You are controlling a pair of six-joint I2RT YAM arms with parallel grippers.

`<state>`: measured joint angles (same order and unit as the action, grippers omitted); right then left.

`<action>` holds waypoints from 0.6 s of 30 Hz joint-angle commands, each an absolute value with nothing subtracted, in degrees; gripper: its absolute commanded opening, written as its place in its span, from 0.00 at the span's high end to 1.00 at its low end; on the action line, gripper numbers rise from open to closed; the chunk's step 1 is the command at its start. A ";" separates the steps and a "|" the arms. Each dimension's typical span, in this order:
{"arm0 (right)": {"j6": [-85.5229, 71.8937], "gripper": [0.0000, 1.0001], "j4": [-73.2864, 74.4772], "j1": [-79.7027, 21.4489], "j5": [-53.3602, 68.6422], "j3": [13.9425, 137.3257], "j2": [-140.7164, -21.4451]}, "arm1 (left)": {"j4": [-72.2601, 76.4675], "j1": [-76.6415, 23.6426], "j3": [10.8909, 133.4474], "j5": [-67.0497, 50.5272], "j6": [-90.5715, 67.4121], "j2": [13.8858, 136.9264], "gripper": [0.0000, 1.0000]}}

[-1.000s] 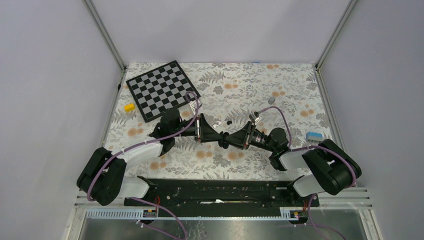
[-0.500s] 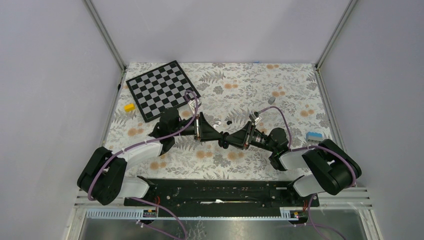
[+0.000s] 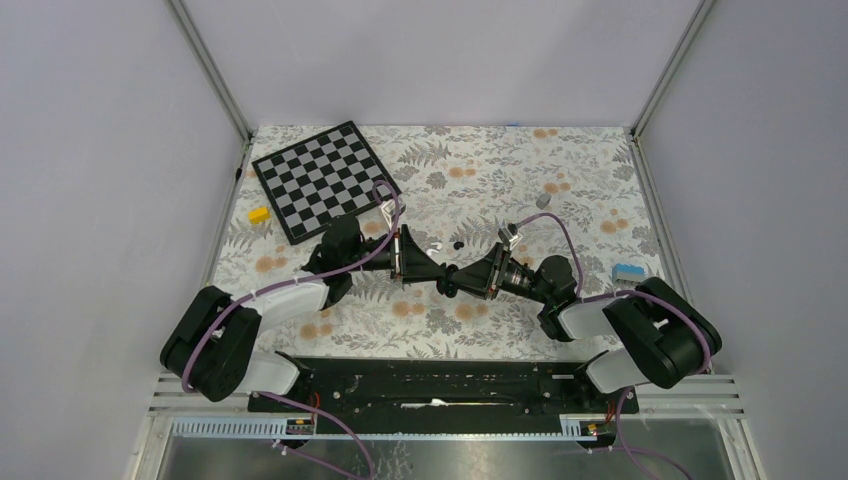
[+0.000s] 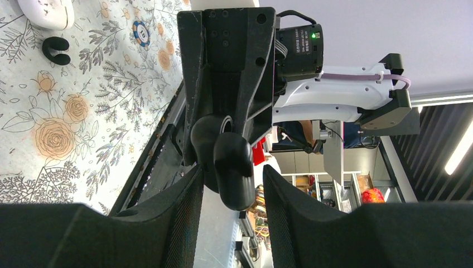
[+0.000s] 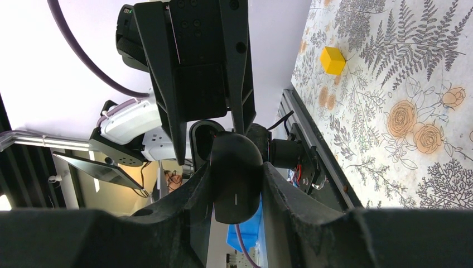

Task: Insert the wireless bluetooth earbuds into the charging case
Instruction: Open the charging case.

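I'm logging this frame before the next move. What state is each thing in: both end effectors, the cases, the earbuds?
black case: held aloft, apparently hinged open.
left end effector: open, straddling the black case without touching.
right end effector: shut on the black case.
white charging case: on the table, unheld; lid unclear.
earbuds: loose on the table, not inserted.
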<state>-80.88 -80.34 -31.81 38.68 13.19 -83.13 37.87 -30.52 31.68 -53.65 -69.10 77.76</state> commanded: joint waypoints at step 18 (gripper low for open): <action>-81.14 1.00 -84.02 -31.82 39.64 13.97 -83.26 | 44.40 -31.80 32.11 -55.91 -70.49 78.86 0.60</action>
